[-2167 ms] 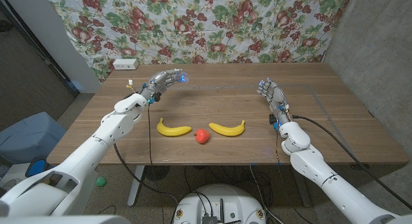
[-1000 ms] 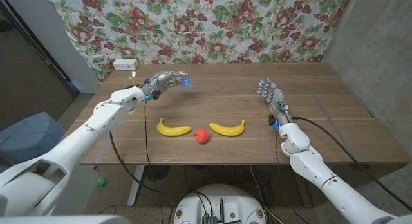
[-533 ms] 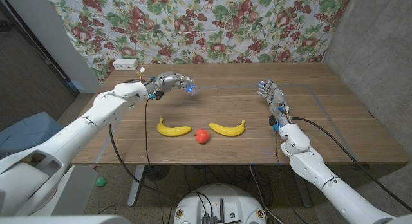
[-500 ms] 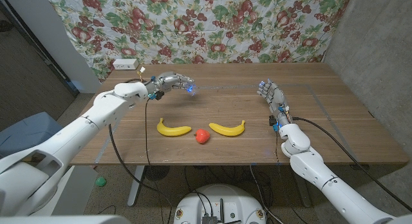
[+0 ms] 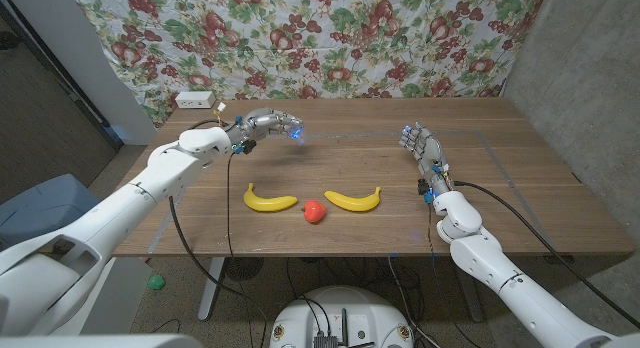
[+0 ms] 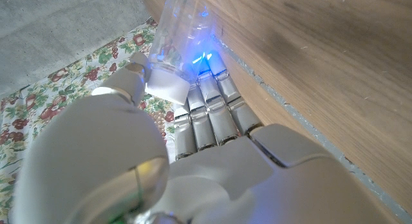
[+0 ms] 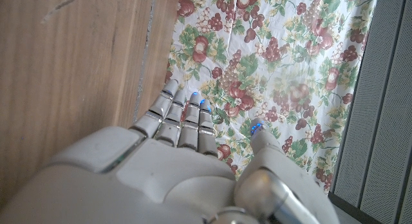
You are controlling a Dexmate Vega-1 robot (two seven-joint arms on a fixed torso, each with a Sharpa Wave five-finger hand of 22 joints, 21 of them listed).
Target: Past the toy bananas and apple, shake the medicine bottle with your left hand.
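My left hand is raised above the far left part of the table, beyond the fruit, gripping a clear medicine bottle with a white cap. In the left wrist view the bottle shows blurred between the fingers, lit by a blue glow. Two yellow toy bananas lie near the front edge with a red toy apple between them. My right hand stands on the right side of the table, fingers apart and holding nothing; the right wrist view shows its palm side.
A floral cloth hangs behind the wooden table. A white power strip sits at the table's far left corner. A blue bin stands on the floor to the left.
My left hand with the bottle has swung rightward and inward over the table and moved slightly down. The right hand and fruit have not moved.
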